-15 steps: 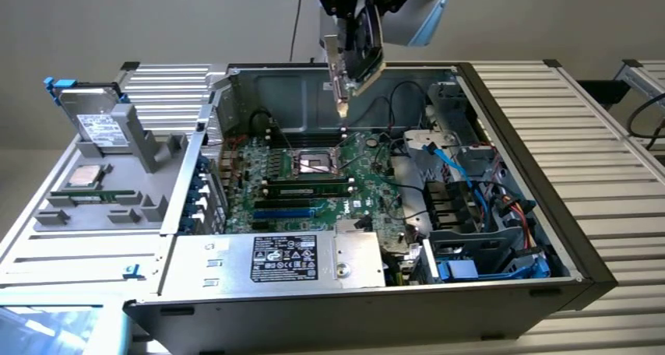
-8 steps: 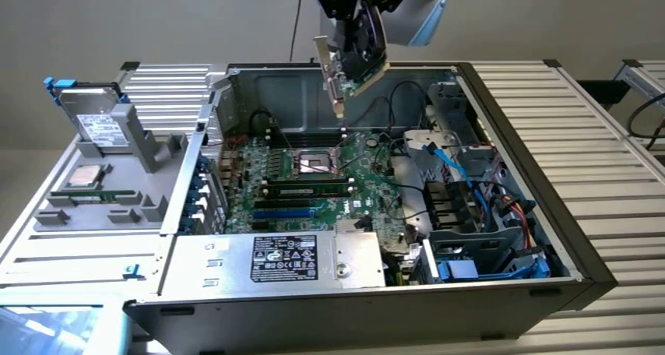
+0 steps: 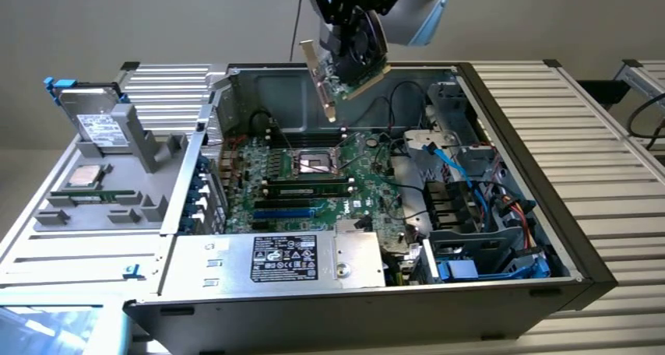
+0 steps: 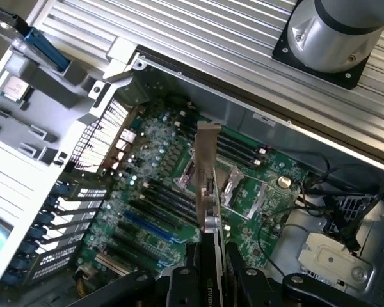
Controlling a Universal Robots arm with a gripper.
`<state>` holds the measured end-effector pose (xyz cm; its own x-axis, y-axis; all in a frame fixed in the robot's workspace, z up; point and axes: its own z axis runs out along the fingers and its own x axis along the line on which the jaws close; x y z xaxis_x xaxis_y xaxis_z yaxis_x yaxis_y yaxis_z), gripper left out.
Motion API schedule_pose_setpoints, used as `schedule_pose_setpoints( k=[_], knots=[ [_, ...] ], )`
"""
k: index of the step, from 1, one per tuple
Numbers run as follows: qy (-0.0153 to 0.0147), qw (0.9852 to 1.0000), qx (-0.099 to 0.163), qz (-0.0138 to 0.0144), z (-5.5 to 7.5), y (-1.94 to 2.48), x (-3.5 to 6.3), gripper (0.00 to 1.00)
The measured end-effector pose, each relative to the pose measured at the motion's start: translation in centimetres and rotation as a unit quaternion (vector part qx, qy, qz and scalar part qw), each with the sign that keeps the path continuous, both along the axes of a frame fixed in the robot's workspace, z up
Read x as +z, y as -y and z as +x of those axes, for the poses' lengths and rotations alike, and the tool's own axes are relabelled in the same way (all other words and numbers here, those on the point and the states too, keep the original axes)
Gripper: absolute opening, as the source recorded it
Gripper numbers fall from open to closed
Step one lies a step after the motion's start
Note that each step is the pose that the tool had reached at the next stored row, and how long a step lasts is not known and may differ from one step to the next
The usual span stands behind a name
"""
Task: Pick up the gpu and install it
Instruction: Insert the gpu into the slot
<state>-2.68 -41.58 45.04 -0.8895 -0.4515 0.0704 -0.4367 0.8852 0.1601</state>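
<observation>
While pincer (image 4: 211, 281) grips gpu (image 3: 353, 59), tilted, above motherboard (image 3: 364, 191)

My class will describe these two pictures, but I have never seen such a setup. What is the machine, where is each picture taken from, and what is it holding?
This is one robot arm with a gripper at its end, above an open computer case lying on a ribbed metal table. The exterior view comes from a camera off the arm; the wrist view comes from a camera on the arm's wrist, looking past the gripper into the case. Inside lies the green motherboard, with a memory stick seated in it. The gripper is shut on the gpu, a small green card with a black cooler and silver bracket, held in the air above the case, not yet in a slot. On the exterior view's left, a grey tray carries a hard drive.
</observation>
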Motion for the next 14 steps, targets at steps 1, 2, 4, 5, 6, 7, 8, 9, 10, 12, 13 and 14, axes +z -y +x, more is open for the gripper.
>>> schedule_pose_setpoints(
  k=[1, 2, 4, 5, 6, 7, 8, 9, 10, 12, 13, 14],
  knots=[
    [-0.0026, 1.0, 0.007, -0.0003, 0.0, 0.0, -0.05, 0.28],
    [-0.0052, 0.9999, 0.015, -0.0005, 0.0, 0.0, -0.09, 0.28],
    [-0.0105, 0.9995, 0.03, -0.001, 0.0, 0.0, -0.19, 0.28],
    [-0.0127, 0.9993, 0.037, -0.0012, 0.0, 0.0, -0.23, 0.28],
    [-0.0153, 0.9989, 0.044, -0.0014, 0.0, 0.0, -0.27, 0.28],
    [-0.0177, 0.9985, 0.052, -0.0016, 0.0, 0.0, -0.32, 0.28],
    [-0.0201, 0.998, 0.059, -0.0017, 0.0, 0.0, -0.36, 0.28],
    [-0.0225, 0.9975, 0.067, -0.0018, 0.0, 0.0, -0.4, 0.28],
    [-0.0249, 0.997, 0.074, -0.0018, 0.0, 0.0, -0.44, 0.28],
    [-0.03, 0.9957, 0.087, -0.002, 0.0, 0.0, -0.51, 0.28],
    [-0.0326, 0.9951, 0.094, -0.0024, 0.0, 0.0, -0.54, 0.28],
    [-0.0351, 0.9944, 0.1, -0.0029, 0.0, 0.0, -0.58, 0.28]
  ],
)
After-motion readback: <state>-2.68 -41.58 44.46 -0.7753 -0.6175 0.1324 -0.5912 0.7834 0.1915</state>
